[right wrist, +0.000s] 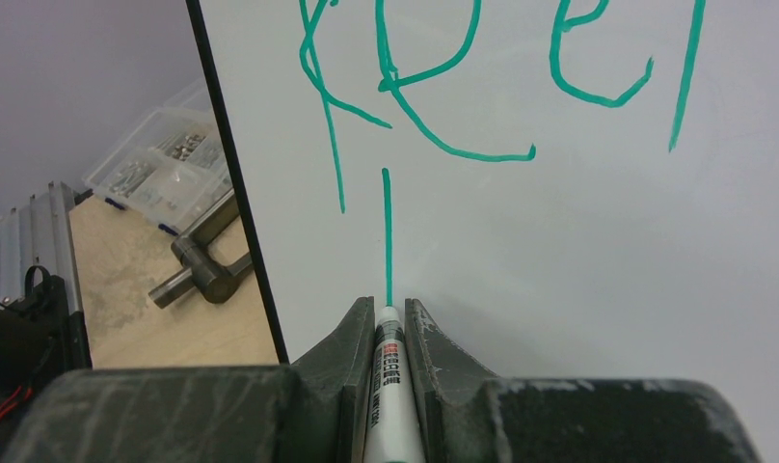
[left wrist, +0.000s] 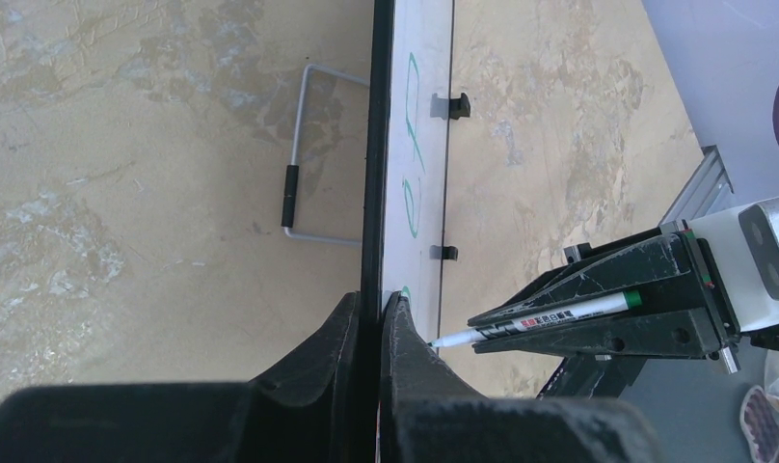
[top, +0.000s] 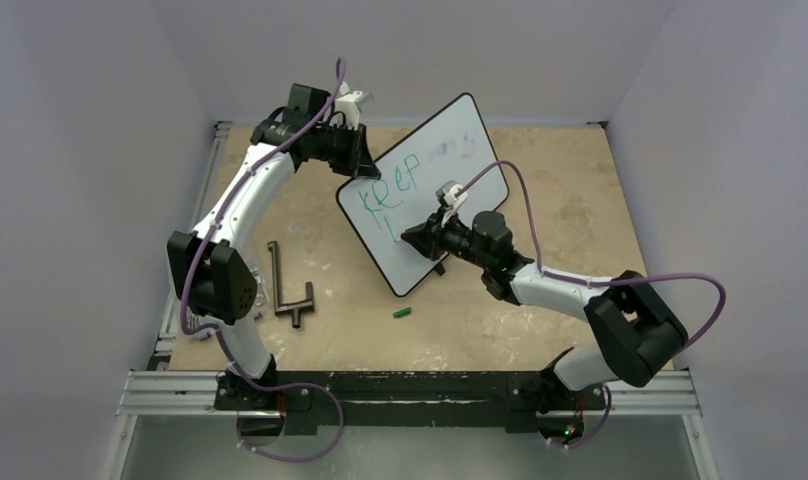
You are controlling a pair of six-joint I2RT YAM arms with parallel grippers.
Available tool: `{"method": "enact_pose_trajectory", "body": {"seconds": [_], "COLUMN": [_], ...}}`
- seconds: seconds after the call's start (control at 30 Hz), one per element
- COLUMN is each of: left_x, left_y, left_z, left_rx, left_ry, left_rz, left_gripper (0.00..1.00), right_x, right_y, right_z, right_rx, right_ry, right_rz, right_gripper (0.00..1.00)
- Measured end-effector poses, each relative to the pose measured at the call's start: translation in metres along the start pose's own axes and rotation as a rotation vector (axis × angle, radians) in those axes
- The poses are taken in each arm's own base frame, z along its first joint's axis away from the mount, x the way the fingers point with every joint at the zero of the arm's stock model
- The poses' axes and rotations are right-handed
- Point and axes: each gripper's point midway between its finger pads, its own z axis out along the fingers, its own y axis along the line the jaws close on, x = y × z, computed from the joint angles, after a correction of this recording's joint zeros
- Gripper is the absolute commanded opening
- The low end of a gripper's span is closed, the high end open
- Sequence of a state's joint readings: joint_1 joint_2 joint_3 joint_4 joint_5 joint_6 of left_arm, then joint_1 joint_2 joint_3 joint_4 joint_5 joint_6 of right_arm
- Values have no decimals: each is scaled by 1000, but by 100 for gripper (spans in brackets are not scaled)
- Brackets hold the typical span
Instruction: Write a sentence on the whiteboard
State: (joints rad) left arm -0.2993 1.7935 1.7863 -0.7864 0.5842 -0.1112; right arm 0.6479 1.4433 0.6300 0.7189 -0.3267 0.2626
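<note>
The whiteboard point(top: 430, 170) stands tilted in the middle of the table, with green lettering "Keep" point(top: 388, 190) on it. My left gripper point(top: 352, 160) is shut on the board's upper left edge; in the left wrist view its jaws point(left wrist: 376, 311) clamp the black frame of the whiteboard point(left wrist: 419, 116). My right gripper point(top: 412, 237) is shut on a white marker point(right wrist: 390, 376) whose tip touches the whiteboard point(right wrist: 578, 241) at the foot of a fresh green vertical stroke point(right wrist: 387, 236) below "Keep" point(right wrist: 443, 87). The marker point(left wrist: 550, 318) also shows in the left wrist view.
A dark metal T-shaped tool point(top: 288, 285) lies on the table left of the board. A green marker cap point(top: 403, 313) lies in front of the board. The board's wire stand point(left wrist: 304, 154) rests behind it. A clear parts box point(right wrist: 164, 159) sits beyond the board's edge.
</note>
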Motion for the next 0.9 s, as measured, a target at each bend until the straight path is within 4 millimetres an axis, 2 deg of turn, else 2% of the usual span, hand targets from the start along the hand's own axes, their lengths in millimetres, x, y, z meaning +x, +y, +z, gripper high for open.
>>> {"method": "enact_pose_trajectory", "body": {"seconds": [0.13, 0.47, 0.9], "left_x": [0, 0, 1], "left_y": [0, 0, 2], "left_z": [0, 0, 0], "left_rx": [0, -1, -3], "left_ry": [0, 1, 2], "left_rz": [0, -10, -11], "left_gripper": [0, 0, 0], "right_x": [-3, -39, -43], "right_y": [1, 1, -15], "right_z": [2, 14, 15], "right_rx": [0, 13, 108], "right_ry": [0, -60, -59], "right_rz": [0, -30, -34], "right_gripper": [0, 0, 0]}}
